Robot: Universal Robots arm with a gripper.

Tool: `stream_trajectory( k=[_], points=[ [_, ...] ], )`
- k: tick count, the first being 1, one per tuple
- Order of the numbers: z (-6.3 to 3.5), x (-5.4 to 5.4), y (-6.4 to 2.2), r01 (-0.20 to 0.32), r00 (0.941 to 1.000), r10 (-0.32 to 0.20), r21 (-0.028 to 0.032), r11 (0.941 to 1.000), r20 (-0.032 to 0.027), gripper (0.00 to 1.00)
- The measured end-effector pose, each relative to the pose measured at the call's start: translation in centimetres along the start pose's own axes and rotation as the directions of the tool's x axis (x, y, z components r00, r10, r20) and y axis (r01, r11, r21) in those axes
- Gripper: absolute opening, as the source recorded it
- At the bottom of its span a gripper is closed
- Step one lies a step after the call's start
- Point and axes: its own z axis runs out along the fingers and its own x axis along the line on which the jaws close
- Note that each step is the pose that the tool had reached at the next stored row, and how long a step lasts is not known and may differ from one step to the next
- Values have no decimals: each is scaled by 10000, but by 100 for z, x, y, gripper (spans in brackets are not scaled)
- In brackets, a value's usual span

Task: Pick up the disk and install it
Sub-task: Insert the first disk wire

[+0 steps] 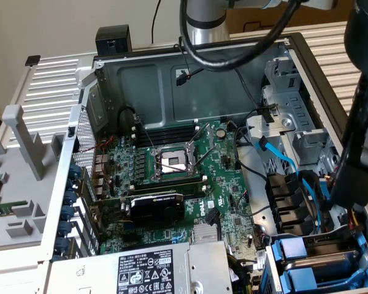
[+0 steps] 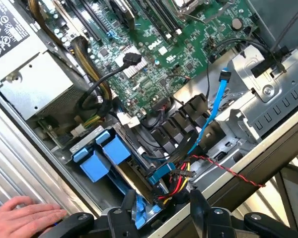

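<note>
**Hovering above the drive bay at the case's corner**

The open computer case (image 1: 153, 79) lies on its side and holds a green motherboard (image 1: 233, 184) with an uncovered processor socket (image 1: 175, 160), a black graphics card (image 1: 156, 207) and a grey power supply box (image 1: 141, 269). In the case's corner at the exterior view's lower right, beside the power supply, the drive bay (image 1: 276, 272) holds the disk (image 1: 294, 249) in its bright blue carrier, tabs facing the motherboard. In the wrist view the disk (image 2: 105, 154) sits in that bay, with black plugs and red and yellow wires just beside it. The gripper (image 2: 161, 198) hangs over the bay's outer end, its fingers (image 2: 197, 206) spread wide and holding nothing; the carrier's blue end lies near one finger, though contact cannot be told. A blue cable (image 2: 216, 99) runs from the bay area toward the silver metal cage (image 2: 268, 94). A person's hand (image 2: 25, 220) rests on the ribbed surface (image 2: 15, 168) outside the case rim.
</note>
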Motion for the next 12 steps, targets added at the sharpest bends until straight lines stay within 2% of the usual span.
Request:
stream_trajectory(
  k=[4,6,9,12],
  points=[
    [8,2,0,685,9976,-685,-60,9976,35,55],
    [9,2,-1,1008,9949,-1008,-48,9949,95,55],
    [8,29,-22,1220,9924,-1220,15,9925,176,55],
    [2,89,-65,1265,9918,-1265,49,9920,200,55]
  ],
)
